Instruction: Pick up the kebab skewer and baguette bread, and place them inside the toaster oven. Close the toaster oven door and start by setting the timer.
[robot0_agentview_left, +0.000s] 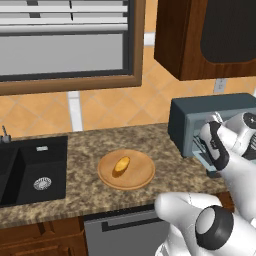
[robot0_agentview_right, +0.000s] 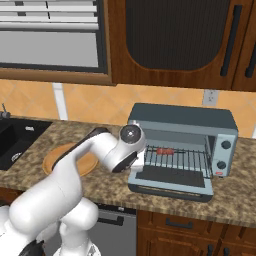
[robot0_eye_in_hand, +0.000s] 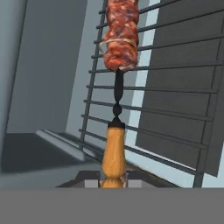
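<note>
The granite counter (robot0_agentview_left: 85, 145) carries a wooden plate (robot0_agentview_left: 137, 177) and the toaster oven (robot0_agentview_right: 182, 145).

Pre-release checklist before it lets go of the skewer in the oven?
1. Toaster oven door down and open: ok.
2. Kebab skewer meat end over the wire rack: ok.
3. Skewer resting on the rack rather than above it: cannot tell.
4. Gripper shut on the skewer's wooden handle: ok.
5. Baguette bread loaded: not ok, it lies on the wooden plate on the counter.
6. Room on the rack beside the skewer for the bread: ok, bare bars to its right.
</note>
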